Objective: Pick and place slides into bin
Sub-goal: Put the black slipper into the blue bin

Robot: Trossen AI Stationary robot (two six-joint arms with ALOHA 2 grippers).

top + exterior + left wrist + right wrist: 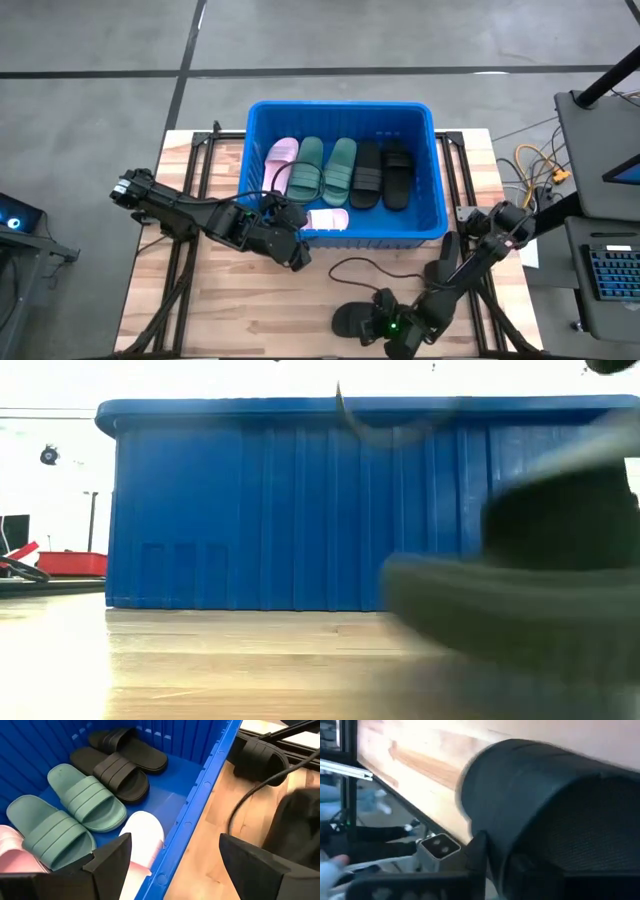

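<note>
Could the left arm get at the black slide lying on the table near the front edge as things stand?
Probably not cleanly. The left gripper hovers open at the bin front wall, while the right gripper is already down on that black slide, with its arm and a cable across the approach.

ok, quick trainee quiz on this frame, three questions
1. Count: how many slides lie inside the blue bin?
2. True or false: the left gripper is open at the bin's front wall.
3. Pick one: what colour is the slide on the table by the right gripper? A pink, B sage green, C black.

Key:
1. Six: two pink, two sage green, two black.
2. True.
3. C, the black slide.
</note>
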